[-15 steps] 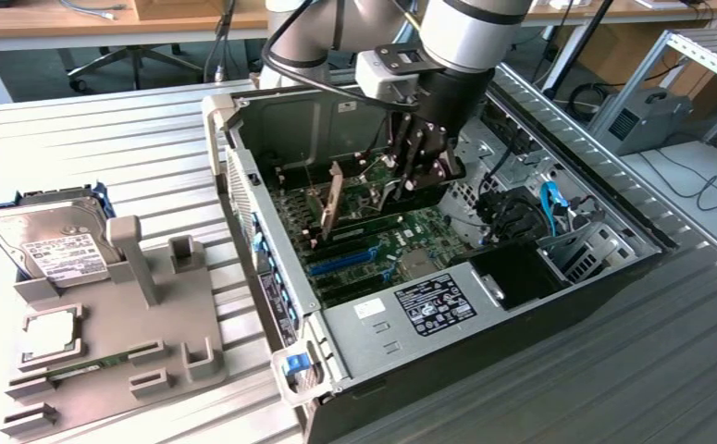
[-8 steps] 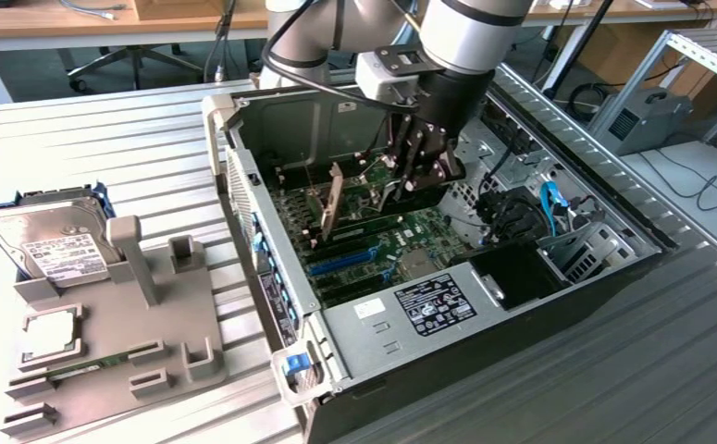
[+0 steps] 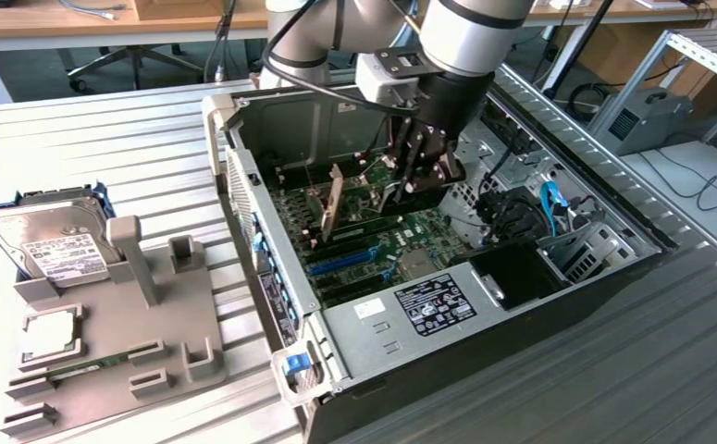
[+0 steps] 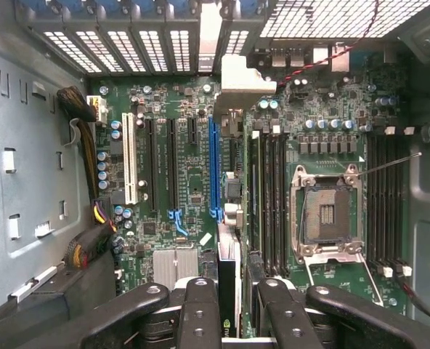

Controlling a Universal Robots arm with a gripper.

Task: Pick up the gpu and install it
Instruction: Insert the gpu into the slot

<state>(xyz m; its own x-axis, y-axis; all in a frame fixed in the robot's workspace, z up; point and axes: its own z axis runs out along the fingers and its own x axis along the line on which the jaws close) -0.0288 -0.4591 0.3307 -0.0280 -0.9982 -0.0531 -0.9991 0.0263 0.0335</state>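
Two black fingers (image 4: pixel 200 313) of the gripper (image 4: pixel 233 309) are showing in the wrist view, one on each side of a thin card seen edge-on, and they are clamping it; that card is the gpu (image 4: pixel 228 262), running from between the fingers out over the motherboard (image 4: pixel 186 182) toward the blue slot (image 4: pixel 213 171); its pale metal bracket (image 4: pixel 237 80) is sitting at the far end, short of the case's slotted back wall (image 4: pixel 128 43). In the exterior view the gripper (image 3: pixel 417 180) is reaching down inside the open computer case (image 3: pixel 265 259), and the gpu (image 3: pixel 331 208) is standing upright on edge over the board, just to the exterior view's left of the fingers; whether it is fully seated in the slot I cannot tell. Beyond the card the empty processor socket (image 4: pixel 330 211) is lying on the board. Outside the case, on the exterior view's left, a grey holder (image 3: pixel 124 342) is resting on the table with a hard drive (image 3: pixel 43 236) at its far corner.
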